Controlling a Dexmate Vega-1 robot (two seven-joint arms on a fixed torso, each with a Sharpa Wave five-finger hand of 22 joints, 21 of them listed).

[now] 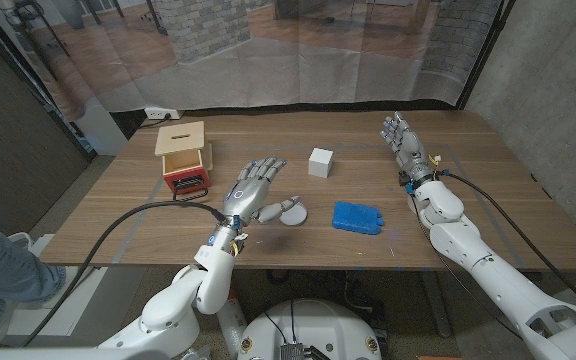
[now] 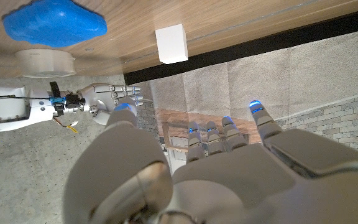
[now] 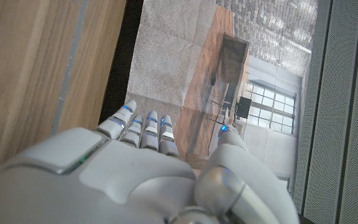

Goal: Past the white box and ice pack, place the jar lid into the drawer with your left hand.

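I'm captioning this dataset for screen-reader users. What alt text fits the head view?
The robot's left hand, fingers spread, hovers just left of a white jar lid on a wooden table. A blue ice pack and white box lie nearby, a wooden box with a red drawer far left; the right hand waits open.

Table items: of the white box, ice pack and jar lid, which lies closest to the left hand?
The jar lid, the round white piece right beside the left hand; the ice pack and white box sit farther off.
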